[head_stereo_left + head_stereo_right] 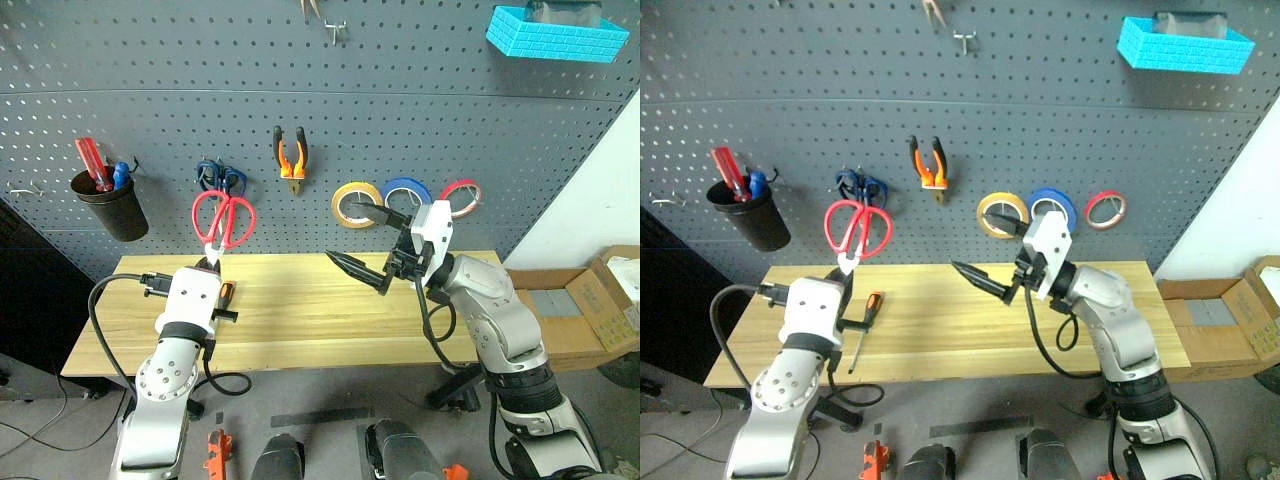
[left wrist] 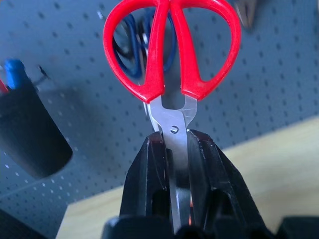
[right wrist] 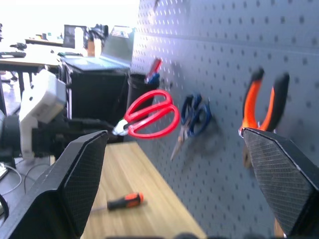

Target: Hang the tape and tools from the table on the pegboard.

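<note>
While the left gripper point(image 2: 178, 164) was clamped shut on the blades of the red-handled scissors point(image 1: 223, 219), it held them upright with the red loops on top, raised in front of the pegboard point(image 1: 180, 120) just beside the blue-handled scissors point(image 1: 217, 176) that hung there (the two pairs overlapped in the head views, so contact could not be told). Below that hand, the screwdriver point(image 1: 862, 328) lay flat on the table point(image 1: 300, 320), near the left arm.

Further along, the right gripper point(image 1: 362, 236) hung above the table with its two black fingers spread wide and nothing between them, pointing left along the board. On the pegboard beyond it, the pliers point(image 1: 290, 155) with orange-and-black handles hung from a hook, handles up. Right of them the yellow-tan tape point(image 1: 355, 204) hung beside the blue tape ring point(image 1: 405, 192) and the red tape ring point(image 1: 462, 196). Toward the board's left end a black cup point(image 1: 110, 203) held a few tools, and a blue bin point(image 1: 556, 35) sat at the upper right.
</note>
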Controlling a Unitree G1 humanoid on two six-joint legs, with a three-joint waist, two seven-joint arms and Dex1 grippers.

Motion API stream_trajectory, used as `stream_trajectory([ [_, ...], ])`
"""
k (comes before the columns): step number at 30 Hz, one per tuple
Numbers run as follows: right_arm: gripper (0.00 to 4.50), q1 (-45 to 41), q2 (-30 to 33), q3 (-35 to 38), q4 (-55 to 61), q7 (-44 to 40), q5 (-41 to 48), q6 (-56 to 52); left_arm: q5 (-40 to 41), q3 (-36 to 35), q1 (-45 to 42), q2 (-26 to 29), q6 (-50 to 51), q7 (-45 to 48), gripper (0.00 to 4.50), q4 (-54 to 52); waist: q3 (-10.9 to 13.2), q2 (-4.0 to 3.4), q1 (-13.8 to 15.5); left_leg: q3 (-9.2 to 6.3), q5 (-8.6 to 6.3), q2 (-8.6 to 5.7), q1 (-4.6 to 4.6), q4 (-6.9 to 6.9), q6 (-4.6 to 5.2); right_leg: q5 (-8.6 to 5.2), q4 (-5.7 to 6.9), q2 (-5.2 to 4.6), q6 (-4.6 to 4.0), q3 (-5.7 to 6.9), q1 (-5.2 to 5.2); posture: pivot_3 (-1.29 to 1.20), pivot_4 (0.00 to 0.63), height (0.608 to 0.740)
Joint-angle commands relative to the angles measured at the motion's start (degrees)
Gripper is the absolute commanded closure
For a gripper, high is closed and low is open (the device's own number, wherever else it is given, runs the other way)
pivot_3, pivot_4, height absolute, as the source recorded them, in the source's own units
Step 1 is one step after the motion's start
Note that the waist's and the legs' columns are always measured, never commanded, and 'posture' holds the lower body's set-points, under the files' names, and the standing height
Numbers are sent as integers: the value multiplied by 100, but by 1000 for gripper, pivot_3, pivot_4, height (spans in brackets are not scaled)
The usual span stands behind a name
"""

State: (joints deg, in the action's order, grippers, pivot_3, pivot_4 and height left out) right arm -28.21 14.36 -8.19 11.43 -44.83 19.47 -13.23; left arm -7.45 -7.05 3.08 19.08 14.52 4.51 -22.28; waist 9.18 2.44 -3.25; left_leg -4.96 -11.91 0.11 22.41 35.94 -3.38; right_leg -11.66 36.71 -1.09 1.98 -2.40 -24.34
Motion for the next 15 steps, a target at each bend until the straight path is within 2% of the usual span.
stream_trajectory([
  [1, 0, -194, -58, 67, -23, 9, 104, 99, 60, -178, -336, 108, -140, 60, 4277, 112, -15, 2, 15, -1, 0, 1, 0, 0, 0, 0, 1, 1, 0, 1, 0, 20, 46, 740],
  [15, 0, -166, -32, 47, -61, 13, 60, 10, 453, -375, -1313, 259, -380, 336, 4277, 1283, -68, -2, 52, 6, 0, 1, -34, 0, 0, 1, 14, 3, 1, -5, 23, 6, 54, 740],
])
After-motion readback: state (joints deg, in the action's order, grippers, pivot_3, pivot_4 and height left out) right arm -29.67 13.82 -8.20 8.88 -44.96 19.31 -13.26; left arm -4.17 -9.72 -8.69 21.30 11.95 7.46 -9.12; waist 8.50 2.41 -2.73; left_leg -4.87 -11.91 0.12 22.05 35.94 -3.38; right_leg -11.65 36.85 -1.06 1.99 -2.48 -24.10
